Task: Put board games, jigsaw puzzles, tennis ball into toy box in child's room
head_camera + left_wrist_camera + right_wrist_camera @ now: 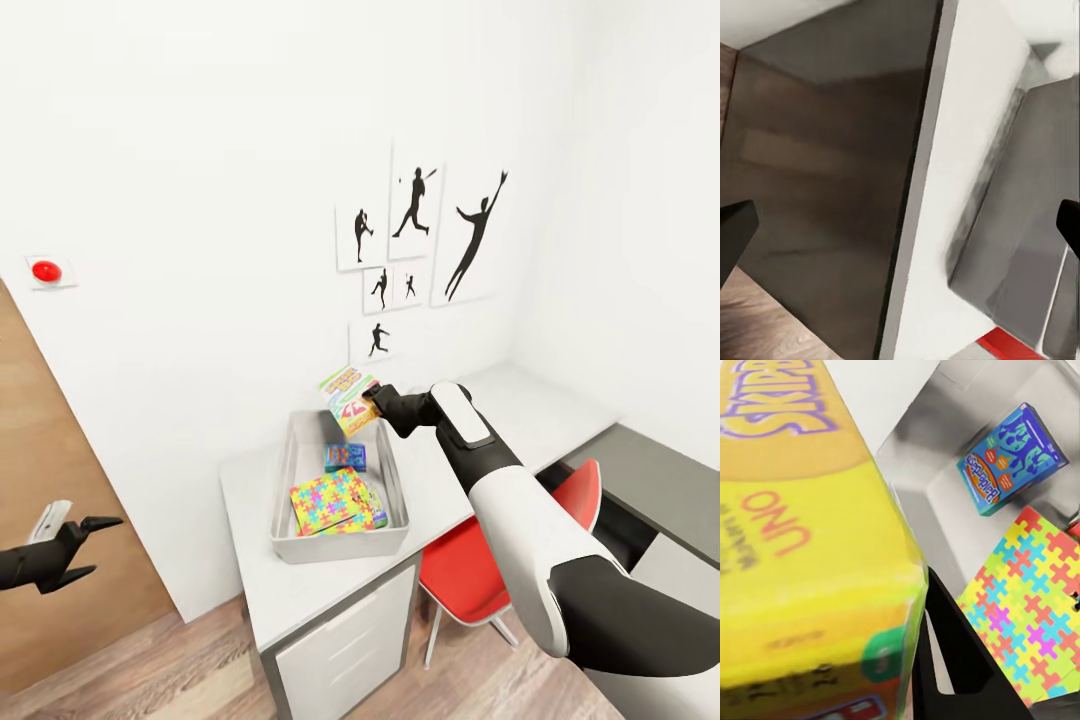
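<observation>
Near the tabletop's (300, 590) front edge, the toy box (340, 545) holds a jigsaw puzzle (330, 503) and the blue game (345, 457). Above its far end, the right claw (372, 398) grips the Skip-Bo box (345, 398) by one edge. The box looks light, stiff and smooth, so it may slip. The left claw (95, 545) hangs empty, spread apart.

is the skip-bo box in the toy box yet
Not yet: the right gripper holds the Skip-Bo box in the air above the toy box.

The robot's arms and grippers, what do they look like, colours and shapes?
The right arm has glossy white shells over black joints, with a black wrist and black right gripper. The left gripper is black with pointed fingers and a pale grey clip-like part behind them.
</observation>
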You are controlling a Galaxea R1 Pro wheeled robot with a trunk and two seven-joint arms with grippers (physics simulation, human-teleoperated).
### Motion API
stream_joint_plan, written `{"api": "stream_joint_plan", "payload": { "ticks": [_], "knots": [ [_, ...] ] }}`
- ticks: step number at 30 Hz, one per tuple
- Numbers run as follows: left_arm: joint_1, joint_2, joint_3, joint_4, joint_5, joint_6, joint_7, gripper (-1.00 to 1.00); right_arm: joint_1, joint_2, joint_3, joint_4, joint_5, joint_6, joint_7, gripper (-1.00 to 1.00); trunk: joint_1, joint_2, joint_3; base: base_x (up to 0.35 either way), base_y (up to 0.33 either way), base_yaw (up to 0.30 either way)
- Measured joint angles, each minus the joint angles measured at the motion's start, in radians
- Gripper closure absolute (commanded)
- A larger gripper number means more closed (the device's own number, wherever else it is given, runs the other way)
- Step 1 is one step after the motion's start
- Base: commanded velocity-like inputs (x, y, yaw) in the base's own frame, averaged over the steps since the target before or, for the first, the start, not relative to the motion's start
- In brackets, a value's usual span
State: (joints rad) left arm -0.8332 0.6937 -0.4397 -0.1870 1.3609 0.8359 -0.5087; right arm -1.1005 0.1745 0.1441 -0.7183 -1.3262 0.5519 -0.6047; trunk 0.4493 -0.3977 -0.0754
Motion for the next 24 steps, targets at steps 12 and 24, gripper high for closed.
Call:
{"api": "stream_joint_plan", "payload": {
  "ticks": [12, 24],
  "knots": [
    [0.002, -0.001, 0.002, 0.082, -0.174, -0.095, -0.280, -1.00, 0.000, 0.000, -0.001, 0.000, 0.001, 0.002, 0.006, 1.00, 0.000, 0.000, 0.005, -0.074, 0.000, 0.000],
    [0.003, -0.003, -0.006, 0.118, -0.345, -0.168, -0.484, -1.00, -0.002, 0.000, 0.000, 0.000, 0.001, 0.002, 0.009, 1.00, 0.000, 0.000, 0.016, -0.066, 0.000, 0.002]
  ]
}}
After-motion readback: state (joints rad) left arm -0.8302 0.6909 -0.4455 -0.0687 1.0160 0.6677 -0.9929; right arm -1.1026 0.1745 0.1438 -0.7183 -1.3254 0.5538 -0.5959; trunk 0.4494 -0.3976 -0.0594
